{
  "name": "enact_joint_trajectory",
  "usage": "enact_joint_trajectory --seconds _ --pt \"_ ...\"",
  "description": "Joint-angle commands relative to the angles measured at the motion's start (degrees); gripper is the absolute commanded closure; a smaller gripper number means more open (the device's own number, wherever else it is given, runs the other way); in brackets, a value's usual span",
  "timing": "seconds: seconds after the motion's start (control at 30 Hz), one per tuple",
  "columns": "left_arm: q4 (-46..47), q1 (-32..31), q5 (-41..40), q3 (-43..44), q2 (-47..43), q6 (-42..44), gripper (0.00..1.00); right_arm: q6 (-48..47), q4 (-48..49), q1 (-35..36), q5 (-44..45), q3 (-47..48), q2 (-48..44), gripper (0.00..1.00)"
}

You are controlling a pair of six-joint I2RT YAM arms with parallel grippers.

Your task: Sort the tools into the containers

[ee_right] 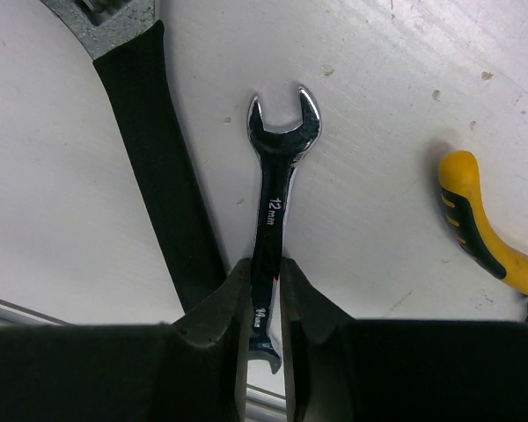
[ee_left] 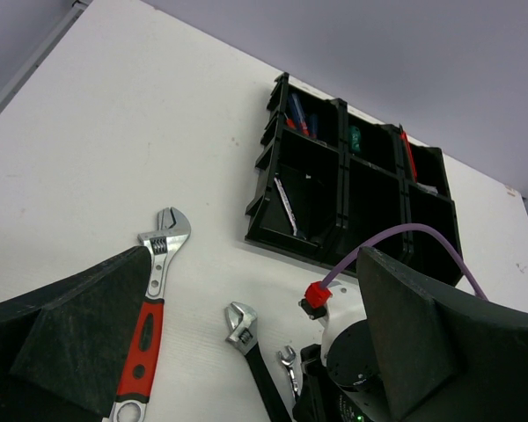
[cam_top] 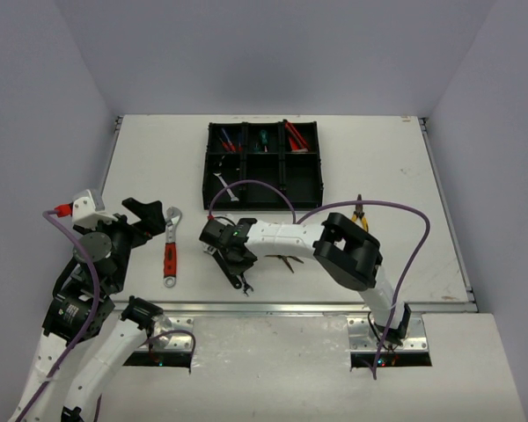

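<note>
Right tool (ee_right: 262,294) grips the spanner (ee_right: 277,176), black-handled wrench (ee_right: 158,167) alongside (left tool (ee_left: 253,264) gapes wide).

- White tabletop (cam_top: 378,176).
- Tray (cam_top: 262,154) at 12 o'clock.
- Red wrench (cam_top: 170,251) at 9 o'clock.
- Black wrench (ee_right: 158,167) and spanner (ee_right: 277,193), side by side, at 6 o'clock.
- Yellow pliers (cam_top: 360,215) at 3 o'clock.

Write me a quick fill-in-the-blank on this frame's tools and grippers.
1. The right gripper is shut on a silver ___.
2. The adjustable wrench nearest the left gripper has a ___ handle.
3. The pliers have a mostly ___ handle.
Missing words: spanner; red; yellow.
</note>
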Motion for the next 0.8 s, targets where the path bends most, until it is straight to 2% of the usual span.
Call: enact_joint_trajectory --seconds 0.0,0.03,0.2,0.43,0.77 --pt "2.2 -0.6 0.0 -0.4 -0.1 0.2 0.0 0.2 -5.7 0.7 2.2 -3.4 7.6 0.97" --pt "2.2 -0.6 0.0 -0.4 -0.1 0.2 0.0 -0.2 -6.5 0.8 3.7 -2.8 7.4 1.0" --pt "2.5 -0.7 0.4 -0.6 0.1 0.4 0.0 -3.2 -8.4 0.7 9.0 -2.3 3.1 1.0" --pt "3.0 -0.8 2.0 -0.5 0.6 0.9 0.0 -4.8 -5.3 0.7 9.5 -5.8 -6.0 1.0" --pt "3.2 -0.8 2.9 -0.6 1.1 1.3 0.0 -6.7 -3.7 0.6 11.7 -7.8 -13.2 1.0"
